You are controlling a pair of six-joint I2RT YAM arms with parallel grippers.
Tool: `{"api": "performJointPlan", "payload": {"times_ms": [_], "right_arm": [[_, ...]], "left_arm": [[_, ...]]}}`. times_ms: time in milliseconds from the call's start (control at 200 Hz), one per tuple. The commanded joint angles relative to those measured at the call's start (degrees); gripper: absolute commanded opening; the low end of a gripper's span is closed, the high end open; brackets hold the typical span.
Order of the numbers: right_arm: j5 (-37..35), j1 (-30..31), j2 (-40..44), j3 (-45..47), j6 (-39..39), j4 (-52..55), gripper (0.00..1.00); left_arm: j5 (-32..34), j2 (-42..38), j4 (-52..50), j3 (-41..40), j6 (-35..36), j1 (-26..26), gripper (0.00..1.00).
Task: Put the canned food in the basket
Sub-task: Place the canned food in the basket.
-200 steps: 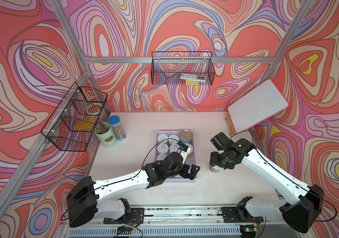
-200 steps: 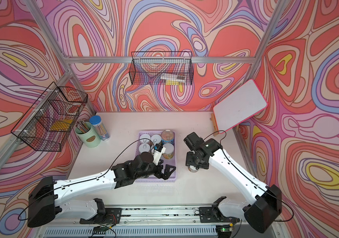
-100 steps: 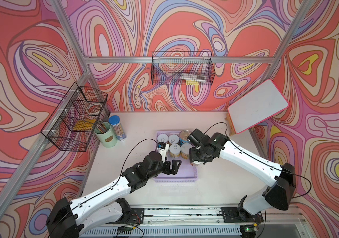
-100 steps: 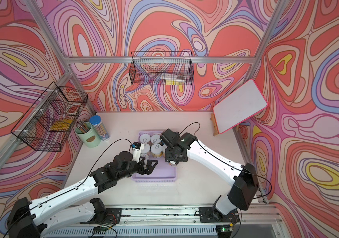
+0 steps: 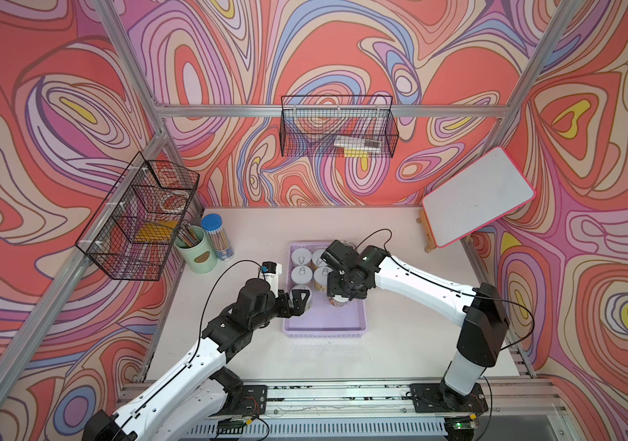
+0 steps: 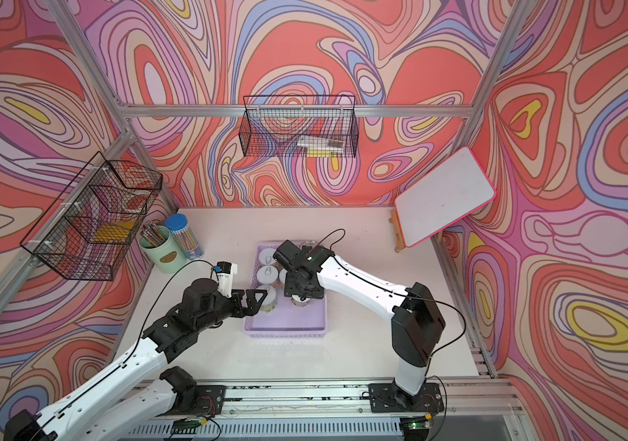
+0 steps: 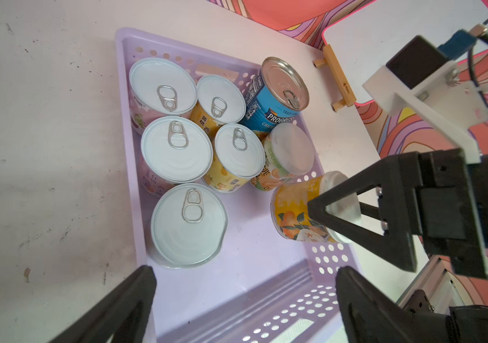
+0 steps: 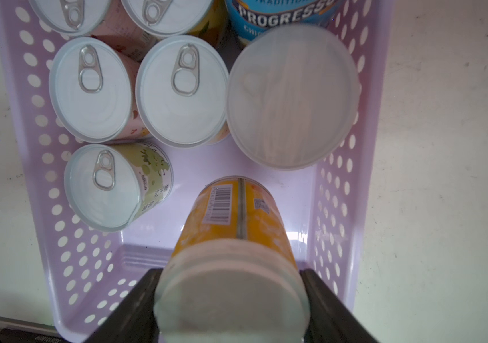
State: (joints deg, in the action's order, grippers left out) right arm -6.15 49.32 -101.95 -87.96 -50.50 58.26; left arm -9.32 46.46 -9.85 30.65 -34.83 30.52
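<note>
Eight cans counted. Seven tins [image 7: 176, 148] stand upright beyond the right claw [image 8: 230, 300], inside the lavender perforated plastic basket [image 8: 334, 208] on the pale worktop [image 7: 44, 148]. One blue tin [image 8: 281, 17] reads "PROGRESSO". The eighth, an orange-labelled tin [image 8: 236, 213] with a barcode, is clamped in the right claw within the basket walls. Left claw [image 7: 244, 276] released, empty, at the basket's end.

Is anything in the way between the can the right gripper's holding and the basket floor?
Nothing visible. The orange can in the right gripper has only bare basket floor beneath it; the green can and the capped can stand to the sides.
</note>
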Motion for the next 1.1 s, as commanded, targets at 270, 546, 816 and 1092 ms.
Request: {"api": "performJointPlan", "payload": {"times_ms": [270, 546, 816, 1092], "right_arm": [[-3.1, 2.0, -7.1, -2.6, -9.4, -7.8, 0.41], [-3.9, 2.1, -10.4, -4.4, -8.5, -8.7, 0.40], [-2.5, 2.1, -13.5, -6.4, -7.2, -10.7, 0.40], [-2.6, 2.1, -14.8, -6.5, -6.8, -11.0, 0.48]], "left_arm": [[-4.5, -2.7, -0.4, -3.0, -1.3, -3.0, 0.99], [-4.7, -4.2, -1.4, -3.2, -1.6, -3.3, 0.99], [-4.8, -4.7, -2.0, -2.8, -1.6, -3.4, 0.99], [-5.4, -4.4, -1.9, -2.8, -1.9, -3.3, 0.99]]}}
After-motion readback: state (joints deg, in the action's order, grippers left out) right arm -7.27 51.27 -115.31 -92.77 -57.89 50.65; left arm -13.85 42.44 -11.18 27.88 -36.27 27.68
